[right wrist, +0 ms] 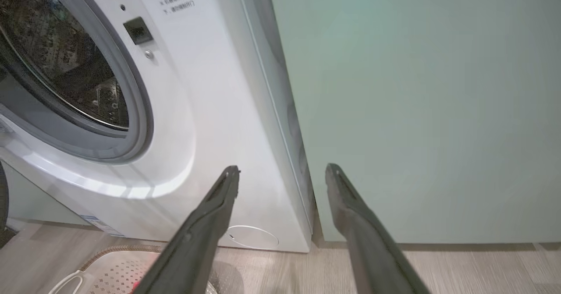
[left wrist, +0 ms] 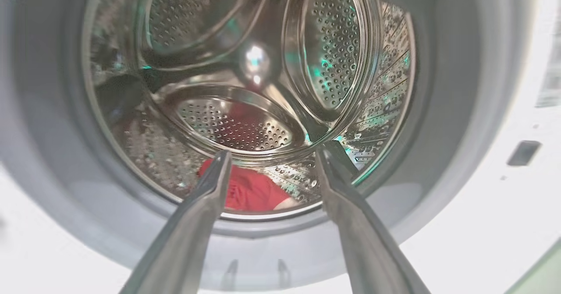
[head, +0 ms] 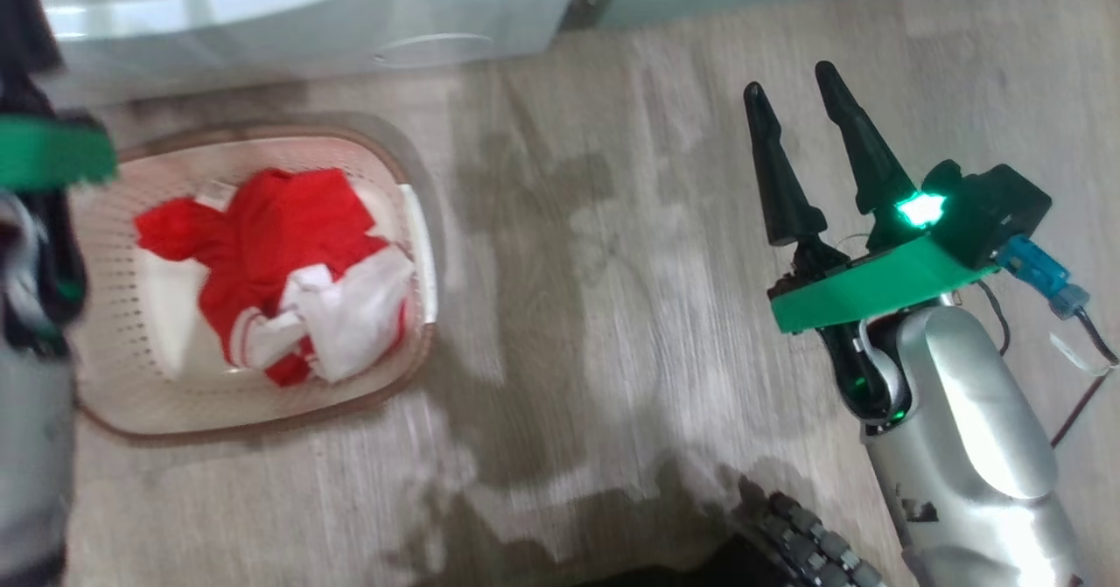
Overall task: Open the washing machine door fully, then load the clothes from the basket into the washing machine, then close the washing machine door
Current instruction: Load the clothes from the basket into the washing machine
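Both the left gripper [left wrist: 272, 153] and right gripper [right wrist: 281, 168] stood spread, empty; clothes [left wrist: 252, 193] near the drum [left wrist: 236, 127] lip might slide out.

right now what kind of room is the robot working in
Probably a home laundry area: a white front-loading washing machine with its steel drum exposed, a perforated basket holding red clothes on the wood-look floor, and a pale green cabinet beside the washer.

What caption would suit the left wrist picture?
Open left tool faces the steel drum, a red garment lying inside.
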Controlling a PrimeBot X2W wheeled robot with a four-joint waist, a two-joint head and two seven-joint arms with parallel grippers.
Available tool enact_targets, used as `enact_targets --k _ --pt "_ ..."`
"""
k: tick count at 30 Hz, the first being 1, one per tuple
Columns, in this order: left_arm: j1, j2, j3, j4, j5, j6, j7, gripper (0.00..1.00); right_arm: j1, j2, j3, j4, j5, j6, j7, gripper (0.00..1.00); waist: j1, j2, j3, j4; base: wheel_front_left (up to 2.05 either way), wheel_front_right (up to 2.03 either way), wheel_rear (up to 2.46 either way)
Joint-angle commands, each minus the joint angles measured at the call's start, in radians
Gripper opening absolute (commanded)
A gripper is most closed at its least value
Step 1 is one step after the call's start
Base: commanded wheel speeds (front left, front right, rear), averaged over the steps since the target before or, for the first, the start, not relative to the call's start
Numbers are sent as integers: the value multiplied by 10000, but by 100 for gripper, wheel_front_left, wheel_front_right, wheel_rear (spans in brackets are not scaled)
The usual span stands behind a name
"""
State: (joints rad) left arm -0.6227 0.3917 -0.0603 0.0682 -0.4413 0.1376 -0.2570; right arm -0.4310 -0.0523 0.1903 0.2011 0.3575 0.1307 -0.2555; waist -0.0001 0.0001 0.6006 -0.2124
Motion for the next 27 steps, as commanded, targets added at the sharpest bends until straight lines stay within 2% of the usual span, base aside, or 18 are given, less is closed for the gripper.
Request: enact_targets --k 1,8,10,19,27 --pt "400 236 461 -699 172 136 -45 100 273 20 76 -216 -155 0 -63 100 1 -1 -405 375 0 0 0" --pt "2320 -392 636 -1839 684 398 -46 100 453 20 -333 23 -580 0 -63 100 1 -1 -1215 870 0 0 0" --pt "2970 -763 665 -2043 896 451 -46 100 634 20 -580 118 -791 0 -42 100 1 -1 -1631 1097 0 0 0" --pt "4380 -1594 612 -1794 1234 55 -47 100 1304 20 -977 -32 -1207 0 408 100 1 -1 -2893 1489 0 0 0" --pt "5045 -1908 435 -1430 1588 -234 -47 100 2028 20 -1192 -306 -1282 0 770 100 1 -1 -3798 1488 0 0 0"
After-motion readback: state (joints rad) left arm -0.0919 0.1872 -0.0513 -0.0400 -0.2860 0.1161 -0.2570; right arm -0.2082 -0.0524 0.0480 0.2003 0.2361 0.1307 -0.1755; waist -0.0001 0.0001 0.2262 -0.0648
